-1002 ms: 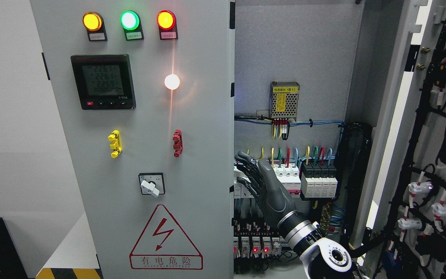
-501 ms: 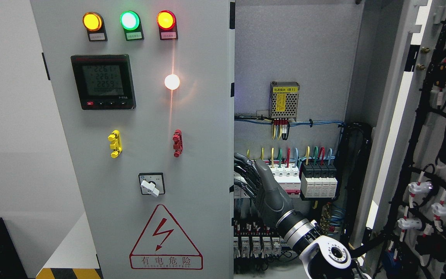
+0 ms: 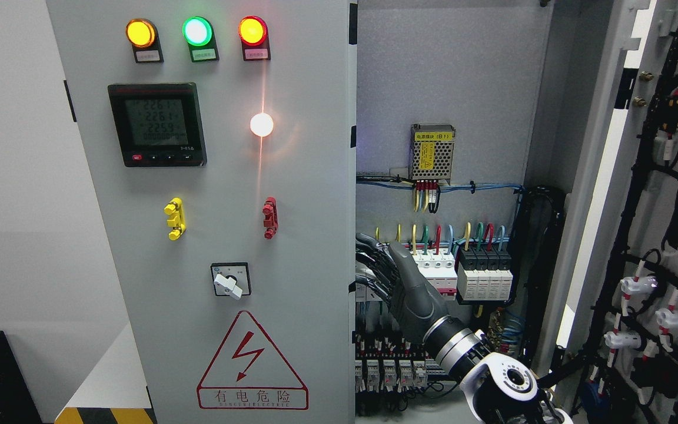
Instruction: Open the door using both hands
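1. Left door [image 3: 209,235]: grey panel filling the left and centre of the frame, closed or nearly so, its right edge running down the middle.
2. Door face carries three lamps [image 3: 196,30] at upper left (amber, green, red), a digital meter [image 3: 157,123], a lit white lamp [image 3: 261,124], a yellow handle [image 3: 174,218], a red handle [image 3: 269,217], a rotary switch [image 3: 231,280] and a shock warning triangle [image 3: 249,360].
3. Right door [image 3: 657,235]: swung open at the right edge of the frame, wiring on its inner side.
4. Cabinet interior visible centre-right: power supply [image 3: 431,152], row of breakers [image 3: 457,271].
5. Right hand [image 3: 401,280]: arm enters from lower right; fingers [image 3: 371,244] extended and spread, gripping nothing, tips at the left door's right edge. Contact cannot be confirmed.
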Controlling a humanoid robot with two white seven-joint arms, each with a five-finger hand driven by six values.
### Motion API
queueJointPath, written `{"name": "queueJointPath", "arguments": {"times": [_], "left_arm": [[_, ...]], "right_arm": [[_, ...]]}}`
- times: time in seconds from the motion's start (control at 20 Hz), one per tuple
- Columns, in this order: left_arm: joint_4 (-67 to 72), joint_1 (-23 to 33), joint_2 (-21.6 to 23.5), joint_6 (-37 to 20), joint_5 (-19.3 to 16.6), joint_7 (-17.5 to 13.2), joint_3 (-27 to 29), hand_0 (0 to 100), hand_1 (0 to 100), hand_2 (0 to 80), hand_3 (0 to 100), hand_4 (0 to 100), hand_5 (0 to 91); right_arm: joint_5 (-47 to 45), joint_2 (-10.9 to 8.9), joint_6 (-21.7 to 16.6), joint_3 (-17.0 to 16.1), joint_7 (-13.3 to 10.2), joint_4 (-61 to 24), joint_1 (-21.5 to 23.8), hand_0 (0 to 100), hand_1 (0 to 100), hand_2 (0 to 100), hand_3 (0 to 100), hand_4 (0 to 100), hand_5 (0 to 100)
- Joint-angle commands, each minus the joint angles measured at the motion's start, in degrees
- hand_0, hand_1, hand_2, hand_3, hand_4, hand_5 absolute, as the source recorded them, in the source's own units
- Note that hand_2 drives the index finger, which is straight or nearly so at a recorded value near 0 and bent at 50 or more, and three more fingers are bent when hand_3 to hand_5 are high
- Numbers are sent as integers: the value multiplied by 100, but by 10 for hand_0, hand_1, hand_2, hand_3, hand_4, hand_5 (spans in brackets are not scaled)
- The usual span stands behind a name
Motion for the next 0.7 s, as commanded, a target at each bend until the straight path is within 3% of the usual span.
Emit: {"name": "queueJointPath", "arguments": {"times": [0.0,0.2,0.35,0.65], "left_arm": [[-5,0,0,0,-61,-2,-62,0,0,0,0,0,0],[4,0,0,0,-61,-2,-62,0,0,0,0,0,0],[-5,0,0,0,-61,-2,-62,0,0,0,0,0,0],[4,0,0,0,-61,-2,-62,0,0,0,0,0,0]], "right_arm": [[-40,-140,5,-6,84,244,-123,191,0,0,0,0,0],[-285,-166,5,-6,93,446,-246,191,0,0,0,0,0],[-409,-307,5,3,120,472,-272,191,0,0,0,0,0],[-418,-307,5,3,128,490,-272,190,0,0,0,0,0]]}}
